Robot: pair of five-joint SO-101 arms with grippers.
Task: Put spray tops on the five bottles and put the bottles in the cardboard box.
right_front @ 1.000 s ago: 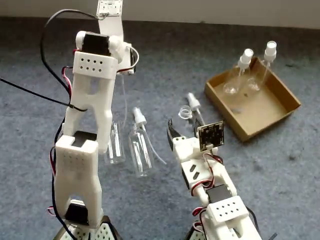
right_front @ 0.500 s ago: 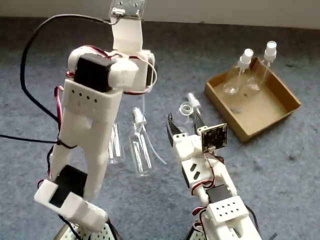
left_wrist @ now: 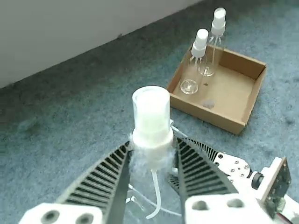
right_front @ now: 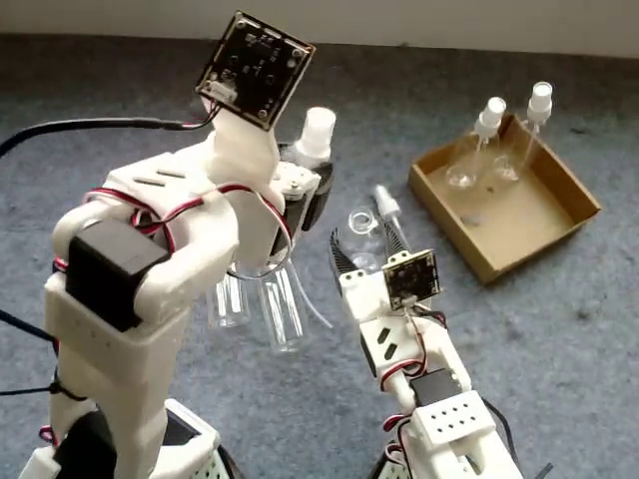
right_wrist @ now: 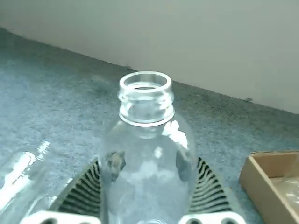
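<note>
My left gripper (right_front: pixel 305 188) (left_wrist: pixel 152 149) is shut on a white spray top (right_front: pixel 318 130) (left_wrist: pixel 152 122), held above the carpet with its thin tube hanging down. Just to its right, my right gripper (right_front: pixel 363 245) (right_wrist: pixel 147 172) is shut on an upright clear bottle (right_front: pixel 362 222) (right_wrist: pixel 145 140) whose neck is bare. The cardboard box (right_front: pixel 559 185) (left_wrist: pixel 247 100) sits at the far right with two capped bottles (right_front: pixel 486 130) (left_wrist: pixel 198 56) leaning in its back corner. Two clear bottles (right_front: pixel 280 311) lie on the carpet under the left arm.
A loose spray top (right_front: pixel 387 208) lies on the carpet just behind the right gripper. A lying bottle (right_wrist: pixel 18 172) shows beside the right gripper. Grey carpet covers the floor and a pale wall runs along the back. Open carpet lies in front of the box.
The left arm has swung up and toward the camera, lifting the spray top higher above the carpet beside the lying bottles. The right gripper has stayed about where it was with its bottle.
</note>
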